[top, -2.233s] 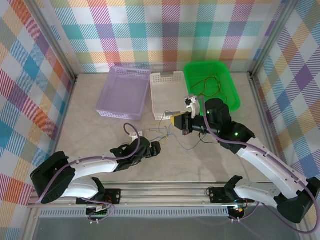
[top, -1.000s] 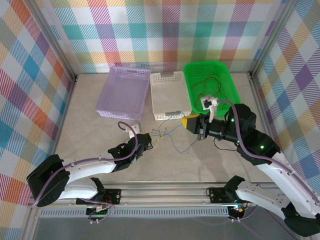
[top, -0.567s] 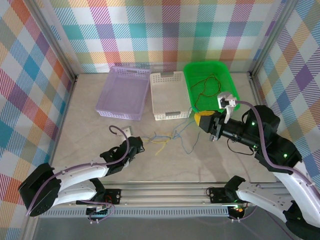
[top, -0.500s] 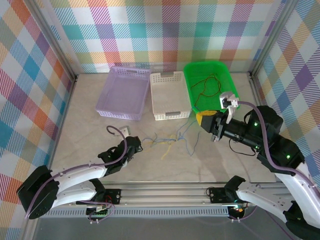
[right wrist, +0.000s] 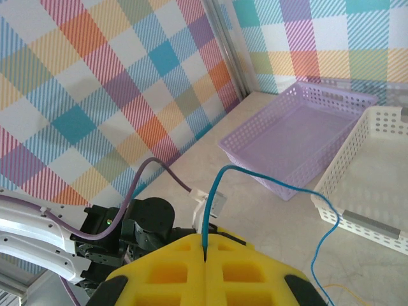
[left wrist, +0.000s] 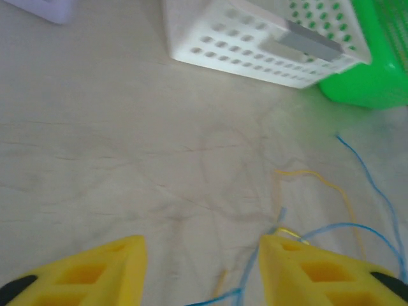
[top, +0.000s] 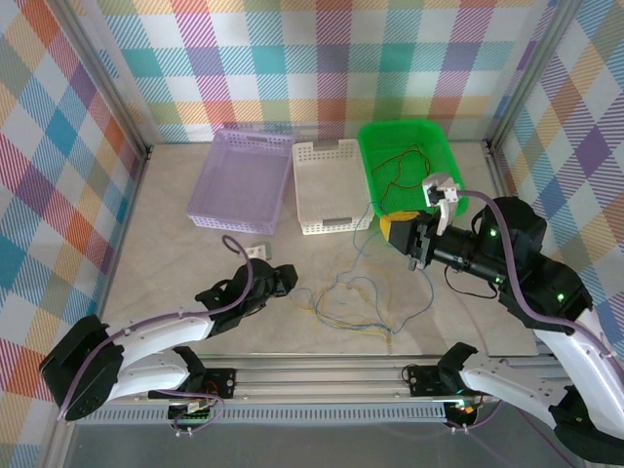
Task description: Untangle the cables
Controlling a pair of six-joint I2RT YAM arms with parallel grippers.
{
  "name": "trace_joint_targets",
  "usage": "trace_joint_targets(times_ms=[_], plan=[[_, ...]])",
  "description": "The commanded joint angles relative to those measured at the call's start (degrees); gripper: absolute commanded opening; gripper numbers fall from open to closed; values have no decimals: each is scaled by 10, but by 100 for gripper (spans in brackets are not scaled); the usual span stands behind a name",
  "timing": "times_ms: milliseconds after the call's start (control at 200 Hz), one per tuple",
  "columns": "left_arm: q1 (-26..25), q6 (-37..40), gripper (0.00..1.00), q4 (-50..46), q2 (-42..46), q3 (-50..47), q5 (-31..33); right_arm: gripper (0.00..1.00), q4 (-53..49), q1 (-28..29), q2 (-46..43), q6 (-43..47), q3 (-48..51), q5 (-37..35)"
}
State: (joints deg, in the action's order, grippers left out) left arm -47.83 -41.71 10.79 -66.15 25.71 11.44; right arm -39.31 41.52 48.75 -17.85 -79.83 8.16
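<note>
Down at the near edge, the left hand (top: 283, 283) sits low over the tabletop (top: 175, 253), fingers half open and gripping nothing. From its own wrist view a blue strand runs across the gap near the fingertips, but the fingers are not closed on it.

Just beyond it lie the cables (top: 353, 304), a loose snarl of blue and yellow loops on bare tabletop between the two arms. A yellow cable (left wrist: 306, 172) arcs through the middle of them.

Further right and higher up, the right hand (top: 395, 234) is clamped tight. Its wrist camera shows the blue cable (right wrist: 205, 220) pinched right at the seam of the closed fingers, curling away from the pinch and trailing back to the heap.

So the step in hand looks like drawing that blue cable free of the rest. To do it well:

- The left hand should come down on the yellow loops and pin them before the right pulls any more, or the whole snarl will simply drag along.
- The pull wants to be slow and steady, running away from the pinned spot.
- A wire this fine could slide out of the pinch or cinch a knot if jerked.
- Watch for the blue loop passing under the yellow one.

At the back stand the white basket (top: 330, 224), the purple basket (top: 239, 222) to its left and the green basket (top: 409, 124) to its right. The green one holds more thin wires curled inside it.
</note>
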Motion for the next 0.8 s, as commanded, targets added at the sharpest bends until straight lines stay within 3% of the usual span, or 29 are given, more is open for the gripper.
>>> trace_joint_targets(times_ms=[0, 145, 480, 695, 795], plan=[[-32, 34, 57, 41, -35, 37, -45, 0, -10, -3, 5, 13, -32, 2], [-84, 56, 62, 28, -99, 88, -36, 0, -22, -3, 6, 15, -58, -24], [-137, 58, 66, 53, -177, 121, -46, 0, -45, -4, 70, 48, -144, -36], [-147, 38, 67, 78, -199, 96, -40, 0, -65, -8, 145, 80, -219, -47], [-147, 29, 67, 86, -200, 79, -30, 0, -65, -36, 187, 89, -248, -36]])
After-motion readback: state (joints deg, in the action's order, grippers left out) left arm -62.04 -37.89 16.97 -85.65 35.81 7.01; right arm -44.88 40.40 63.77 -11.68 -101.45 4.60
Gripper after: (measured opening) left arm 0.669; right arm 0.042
